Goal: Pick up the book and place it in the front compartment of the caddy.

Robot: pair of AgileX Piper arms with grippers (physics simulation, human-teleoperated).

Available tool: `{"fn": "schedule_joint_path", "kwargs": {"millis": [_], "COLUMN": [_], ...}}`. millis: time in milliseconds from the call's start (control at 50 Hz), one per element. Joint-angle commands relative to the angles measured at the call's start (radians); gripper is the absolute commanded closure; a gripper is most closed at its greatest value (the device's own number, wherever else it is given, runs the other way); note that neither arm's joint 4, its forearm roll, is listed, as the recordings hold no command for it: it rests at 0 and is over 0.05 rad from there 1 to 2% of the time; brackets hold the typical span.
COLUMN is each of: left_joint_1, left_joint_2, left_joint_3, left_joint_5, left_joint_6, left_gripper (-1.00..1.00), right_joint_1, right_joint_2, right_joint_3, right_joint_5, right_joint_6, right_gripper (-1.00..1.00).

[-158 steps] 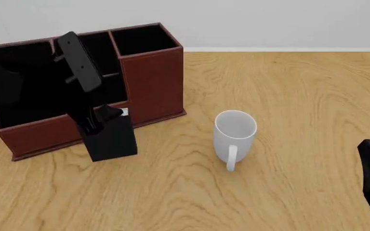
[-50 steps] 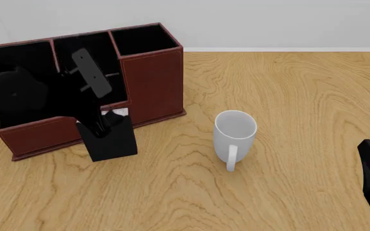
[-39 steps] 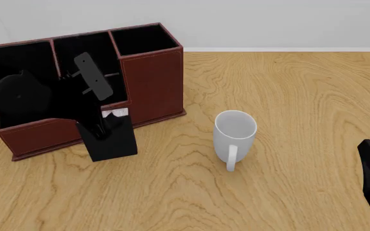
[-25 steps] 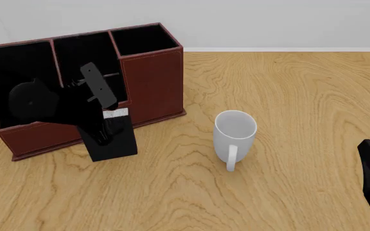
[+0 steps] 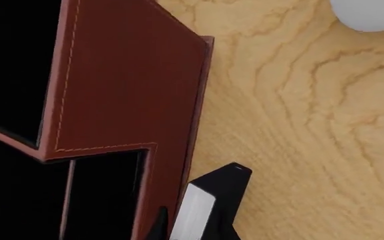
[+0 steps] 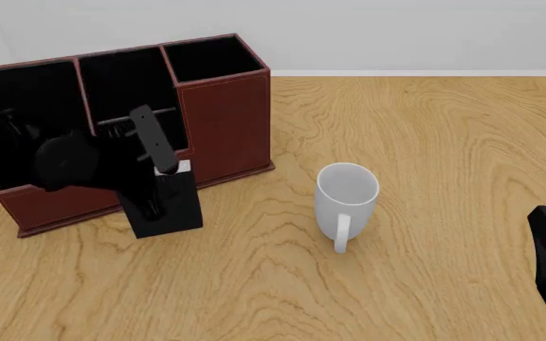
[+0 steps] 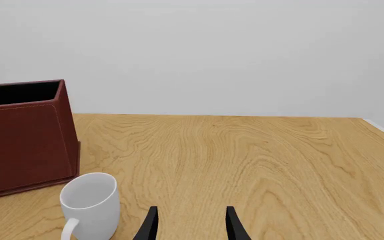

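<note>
The small thick black hardcover book with a white page edge (image 6: 170, 207) stands upright on the light wood-grain worktop (image 6: 425, 142), just in front of the low front wall of the large reddish-brown leather-look caddy (image 6: 224, 121), outside it. In the left wrist view the book (image 5: 205, 205) shows its white page edge uppermost, close beside the caddy's stitched front wall (image 5: 125, 90), next to the dark opening of the low front compartment; whether book and wall touch cannot be told.

The left hand (image 6: 151, 202) reaches in from the left side of the front view over the caddy's front section and down onto the book. One black finger (image 5: 158, 227) shows in the left wrist view on the caddy side of the book and another dark part on the book's far side, so the jaws straddle the book; whether they press on it cannot be told from these pictures.

The caddy has black insides, with three tall compartments along its back and a lower section in front.

To the right of the book, apart from it and from the caddy, a plain white ceramic mug (image 6: 346, 201) stands upright, its handle turned toward the camera; it also shows in the right wrist view (image 7: 89, 205).

The right hand (image 7: 190, 225) is low at the right edge of the worktop, well apart from the mug, its two black fingers apart with nothing between them.
</note>
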Motion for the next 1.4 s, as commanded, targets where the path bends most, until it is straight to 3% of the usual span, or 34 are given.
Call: {"fn": "schedule_joint_path", "kwargs": {"millis": [20, 180, 220, 240, 280, 380, 780, 1320, 1400], "left_joint_1": [-0.003, -0.003, -0.003, 0.004, -0.005, -0.026, -0.036, -0.073, -0.079], "left_joint_2": [-0.033, -0.09, -0.097, -0.086, -0.123, -0.157, -0.252, -0.412, -0.492], "left_joint_3": [0.038, 0.138, 0.13, 0.095, 0.13, 0.114, 0.076, 0.071, 0.087], "left_joint_5": [-0.071, -0.173, -0.158, -0.115, -0.143, -0.072, 0.034, 0.125, 0.136], "left_joint_6": [0.033, 0.136, 0.119, 0.078, 0.118, 0.085, 0.056, 0.063, 0.116], "left_gripper": [1.0, 1.0, 1.0, 1.0, 1.0, 1.0, 1.0, 1.0, 1.0], "right_joint_1": [0.0, 0.0, 0.0, 0.0, 0.0, 0.0, 0.0, 0.0, 0.0], "right_joint_2": [0.0, 0.0, 0.0, 0.0, 0.0, 0.0, 0.0, 0.0, 0.0], "right_joint_3": [0.0, 0.0, 0.0, 0.0, 0.0, 0.0, 0.0, 0.0, 0.0], "right_joint_5": [0.0, 0.0, 0.0, 0.0, 0.0, 0.0, 0.0, 0.0, 0.0], "right_joint_6": [0.0, 0.0, 0.0, 0.0, 0.0, 0.0, 0.0, 0.0, 0.0], "right_gripper": [-1.0, -1.0, -1.0, -1.0, -1.0, -1.0, -1.0, -1.0, -1.0]}}
